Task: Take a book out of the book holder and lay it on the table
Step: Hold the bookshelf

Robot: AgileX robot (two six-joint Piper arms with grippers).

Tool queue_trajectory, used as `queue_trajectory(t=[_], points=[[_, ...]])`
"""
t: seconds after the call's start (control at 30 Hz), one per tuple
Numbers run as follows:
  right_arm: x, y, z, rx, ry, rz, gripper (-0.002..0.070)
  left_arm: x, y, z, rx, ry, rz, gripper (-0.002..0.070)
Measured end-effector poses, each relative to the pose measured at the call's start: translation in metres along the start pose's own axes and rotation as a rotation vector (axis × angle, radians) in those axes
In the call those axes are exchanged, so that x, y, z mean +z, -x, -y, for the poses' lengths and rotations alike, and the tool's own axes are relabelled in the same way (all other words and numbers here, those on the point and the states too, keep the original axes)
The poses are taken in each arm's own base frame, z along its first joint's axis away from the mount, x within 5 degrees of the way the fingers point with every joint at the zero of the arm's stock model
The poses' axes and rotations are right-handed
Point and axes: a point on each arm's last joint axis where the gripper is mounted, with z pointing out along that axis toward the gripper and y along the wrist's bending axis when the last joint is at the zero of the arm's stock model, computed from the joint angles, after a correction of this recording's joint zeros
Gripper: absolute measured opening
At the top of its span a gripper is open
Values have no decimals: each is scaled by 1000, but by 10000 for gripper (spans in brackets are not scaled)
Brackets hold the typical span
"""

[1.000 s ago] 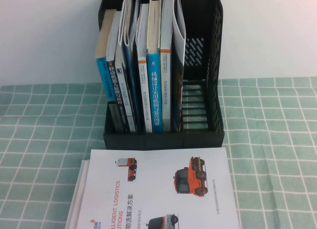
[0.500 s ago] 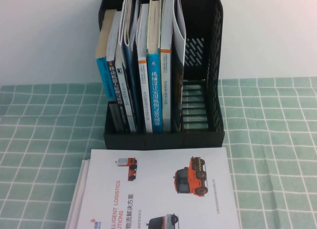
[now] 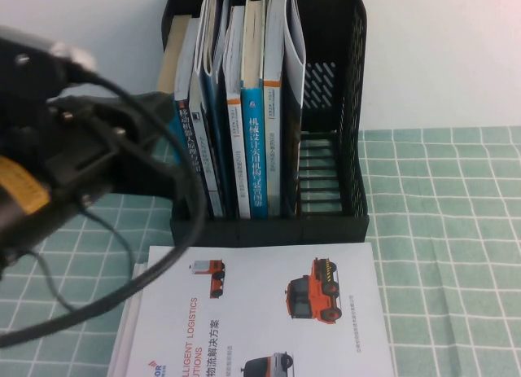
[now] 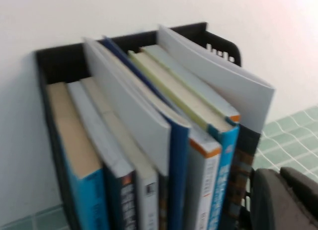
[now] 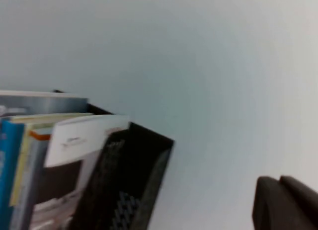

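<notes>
step: reach for book | left claw (image 4: 285, 200): near holder front, fingers together, empty | right claw (image 5: 285, 202): up beside holder, shut, empty | book (image 3: 295, 51): upright in holder (image 3: 352, 108), rightmost filled slot, curled top | risk: floppy cover may buckle or drag neighbouring book (image 3: 254, 108) out onto table (image 3: 456, 255)

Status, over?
Left end effector left of holder. Right end effector shut, high by holder. Book in slot, untouched. Brochure lying in front.
</notes>
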Motion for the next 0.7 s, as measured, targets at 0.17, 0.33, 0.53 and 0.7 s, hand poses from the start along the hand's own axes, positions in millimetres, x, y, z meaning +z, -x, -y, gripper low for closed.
queue_trajectory(t=[0.17, 0.33, 0.53, 0.7], points=[[38, -21, -8, 66, 224, -17, -1, 57, -7, 19, -37, -59, -103, -1], [72, -39, -19, 110, 341, -74, -1, 94, -12, 23, -176, -49, -155, -1], [115, -55, -60, 145, 459, -158, 6, 110, -8, 28, -223, -55, -152, -1], [150, -64, -96, 173, 552, -190, 190, 110, -11, 28, -230, -51, -183, -1]])
